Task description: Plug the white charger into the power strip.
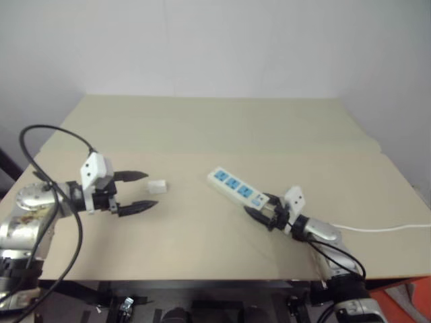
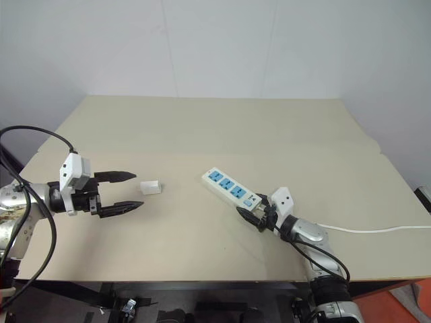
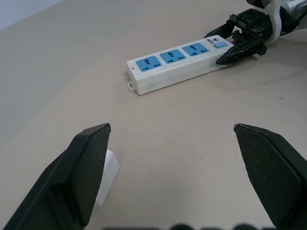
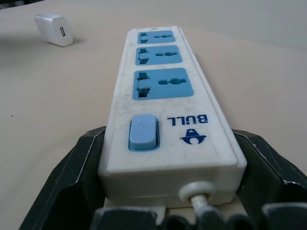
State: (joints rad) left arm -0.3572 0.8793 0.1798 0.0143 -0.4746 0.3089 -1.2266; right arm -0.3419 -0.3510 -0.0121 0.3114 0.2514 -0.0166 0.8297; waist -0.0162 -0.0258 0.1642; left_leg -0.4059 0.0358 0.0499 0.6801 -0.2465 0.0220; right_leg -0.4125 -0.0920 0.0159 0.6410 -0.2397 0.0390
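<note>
- Currently, the power strip, at frame centre, is straddled at its switch end by the right gripper, presumably for steadying; it is clamped.
- Left gripper, spread wide, is aimed at the white charger left of centre, not yet grasped.

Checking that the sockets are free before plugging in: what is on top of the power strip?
Nothing sits on the power strip: three blue sockets empty, switch uncovered. The right gripper flanks its cord end, hiding the lower sides there.
</note>
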